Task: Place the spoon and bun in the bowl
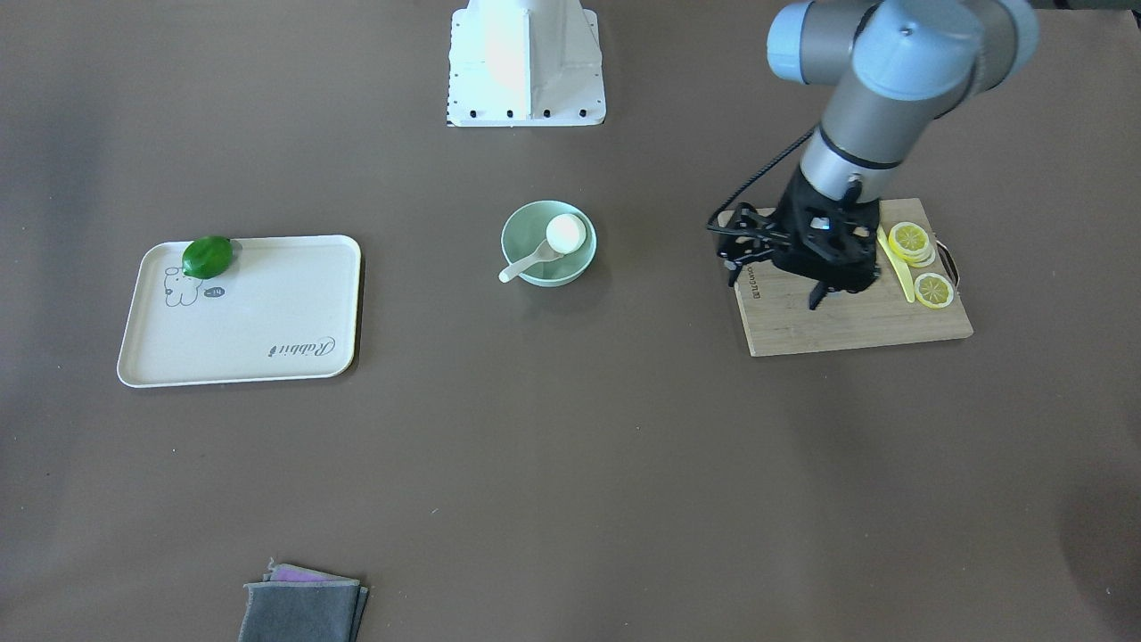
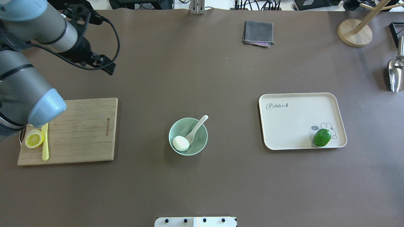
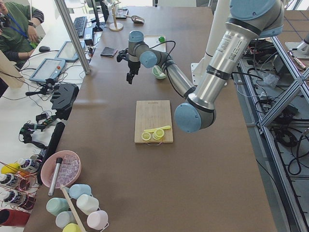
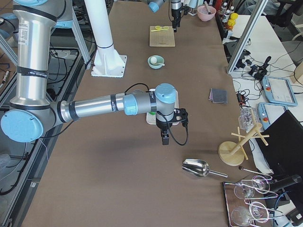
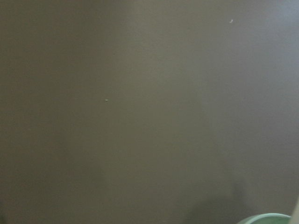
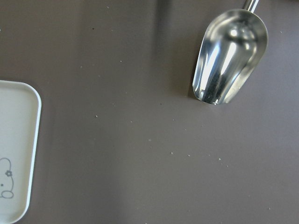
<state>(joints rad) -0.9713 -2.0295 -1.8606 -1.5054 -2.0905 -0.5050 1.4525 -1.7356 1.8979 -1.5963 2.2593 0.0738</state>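
Note:
The mint-green bowl (image 1: 578,259) (image 2: 202,127) stands at the table's middle. The white bun (image 1: 565,233) (image 2: 181,143) lies inside it. The cream spoon (image 1: 526,263) (image 2: 197,127) rests with its scoop in the bowl beside the bun and its handle out over the rim. My left gripper (image 1: 816,299) (image 2: 109,67) hangs above the table by the wooden cutting board, well off to the bowl's side; it is open and empty. A sliver of the bowl's rim (image 5: 266,218) shows in the left wrist view. My right gripper (image 4: 164,139) shows in the exterior right view; I cannot tell its state.
A wooden cutting board (image 1: 829,325) (image 2: 82,129) holds lemon slices (image 1: 932,290) and a yellow knife (image 2: 45,142). A cream tray (image 2: 293,123) carries a green lime (image 2: 322,137). A folded grey cloth (image 2: 258,33), a metal scoop (image 2: 396,72) (image 6: 231,56) and a wooden stand (image 2: 355,33) lie on the far side.

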